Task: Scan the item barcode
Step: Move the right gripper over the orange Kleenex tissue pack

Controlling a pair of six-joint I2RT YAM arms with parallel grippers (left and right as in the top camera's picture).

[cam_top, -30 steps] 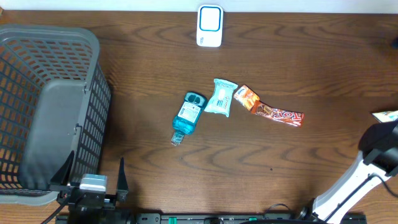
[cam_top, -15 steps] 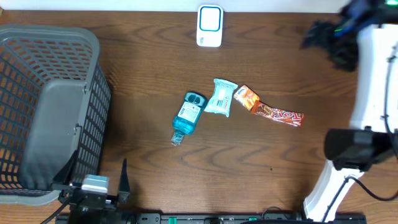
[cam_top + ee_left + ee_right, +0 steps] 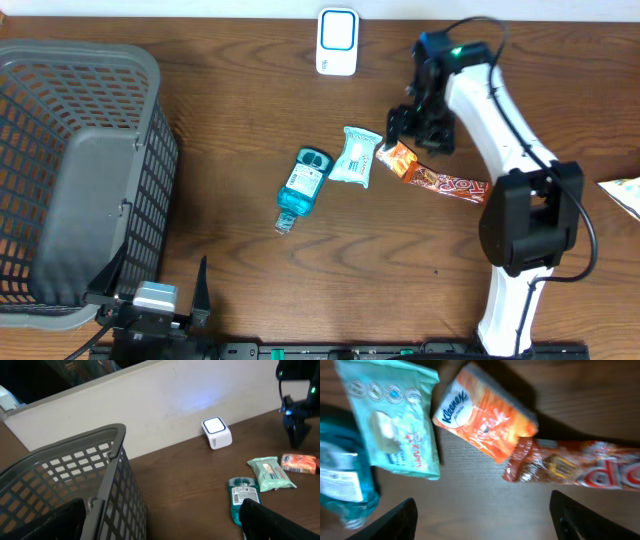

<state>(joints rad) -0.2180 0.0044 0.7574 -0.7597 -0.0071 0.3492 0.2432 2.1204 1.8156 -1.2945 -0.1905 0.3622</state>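
Note:
The white barcode scanner (image 3: 337,42) stands at the table's back edge and shows in the left wrist view as a white scanner (image 3: 216,433). Mid-table lie a teal bottle (image 3: 303,185), a teal wipes pack (image 3: 354,156), an orange tissue pack (image 3: 397,156) and an orange candy bar (image 3: 455,185). My right gripper (image 3: 420,125) hovers over the tissue pack (image 3: 485,420), open, with only bare wood between its fingers (image 3: 395,520). The wipes pack (image 3: 395,425) and candy bar (image 3: 580,467) lie either side. My left gripper (image 3: 150,295) rests open at the front left.
A large grey mesh basket (image 3: 80,170) fills the left side, close to my left gripper (image 3: 160,525). A light packet (image 3: 625,190) lies at the right edge. The bottle (image 3: 241,495) lies label up.
My right arm has swung in from the right edge, across the back right, and now hangs over the tissue pack. Its jaws have narrowed a little. The left arm and items have not moved.

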